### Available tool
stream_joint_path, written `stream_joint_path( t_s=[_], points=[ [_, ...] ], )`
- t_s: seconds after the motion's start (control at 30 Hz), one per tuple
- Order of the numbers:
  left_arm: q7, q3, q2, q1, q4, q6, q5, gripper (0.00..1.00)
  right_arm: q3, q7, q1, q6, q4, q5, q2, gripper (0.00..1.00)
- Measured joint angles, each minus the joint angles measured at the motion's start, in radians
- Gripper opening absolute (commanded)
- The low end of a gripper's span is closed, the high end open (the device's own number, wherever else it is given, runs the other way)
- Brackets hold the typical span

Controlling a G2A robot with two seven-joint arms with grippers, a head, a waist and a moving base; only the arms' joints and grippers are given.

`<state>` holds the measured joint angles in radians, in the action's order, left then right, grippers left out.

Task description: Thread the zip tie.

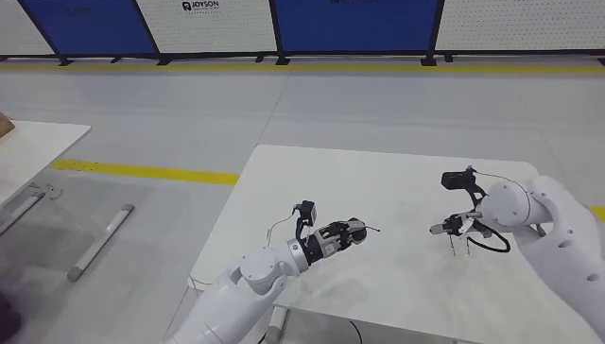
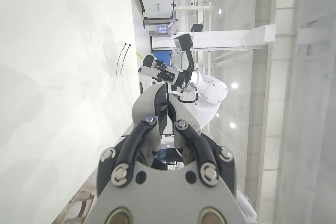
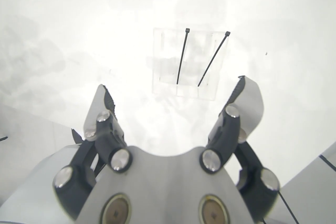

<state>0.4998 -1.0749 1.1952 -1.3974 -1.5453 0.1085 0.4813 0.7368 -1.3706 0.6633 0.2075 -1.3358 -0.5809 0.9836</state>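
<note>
The right gripper (image 3: pixel 175 93) is hanging well above the clear plate (image 3: pixel 162 78), which is resting on the white table (image 1: pixel 378 174). Its jaws are spread wide and are gripping nothing. Two zip ties are lying flat on that plate, side by side but apart: the straighter tie (image 3: pixel 182 57) and the slanted tie (image 3: pixel 213 59). Both are pointing their square heads toward the plate's edge away from the gripper and their tails back toward it, with the tails drawing closer together than the heads. Their long axes are running roughly across the line between the two fingertips, so a descent and squeeze would probably be pinching a tie across its width. The gap is spanning both tails, so picking one would likely mean shifting toward it first.

The left gripper (image 1: pixel 348 232) is waiting well apart from the plate, making the right arm much the nearer. Its jaws are pressed together, and a thin dark strip (image 1: pixel 371 229) is sticking out past the tips toward the plate. It is looking like a third tie, though it is too fine to be sure.

Each tie on the plate is showing as a thin, straight black band with a small blocky head and a tapering tail, probably light and springy.
</note>
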Motion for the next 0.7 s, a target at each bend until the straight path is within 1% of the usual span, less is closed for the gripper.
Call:
stream_joint_path(
  t_s=[0.1,0.17,0.2,0.23,0.3,0.43,0.7],
  points=[
    [0.000,0.000,0.000,0.000,0.000,0.000,0.000,0.00,0.011,-0.007,0.003,-0.004,0.001,0.000,-0.001,0.41],
    [0.000,0.000,0.000,0.000,0.000,0.000,0.000,0.00,0.017,-0.014,0.005,-0.005,0.002,-0.001,-0.002,0.45],
    [0.000,0.000,0.000,0.000,0.000,0.000,0.000,0.00,0.019,-0.017,0.005,-0.004,0.004,0.000,-0.002,0.40],
    [0.000,0.000,0.000,0.000,0.000,0.000,0.000,0.00,0.019,-0.019,0.005,-0.003,0.008,0.001,-0.001,0.41],
    [0.000,0.000,0.000,0.000,0.000,0.000,0.000,0.00,0.013,-0.020,0.003,-0.001,0.018,0.002,0.001,0.34],
    [0.000,0.000,0.000,0.000,0.000,0.000,0.000,0.00,-0.013,-0.019,-0.014,0.006,0.053,0.006,0.011,0.37],
    [0.000,0.000,0.000,0.000,0.000,0.000,0.000,0.00,-0.063,-0.019,-0.058,0.011,0.124,0.027,0.031,0.35]
  ],
)
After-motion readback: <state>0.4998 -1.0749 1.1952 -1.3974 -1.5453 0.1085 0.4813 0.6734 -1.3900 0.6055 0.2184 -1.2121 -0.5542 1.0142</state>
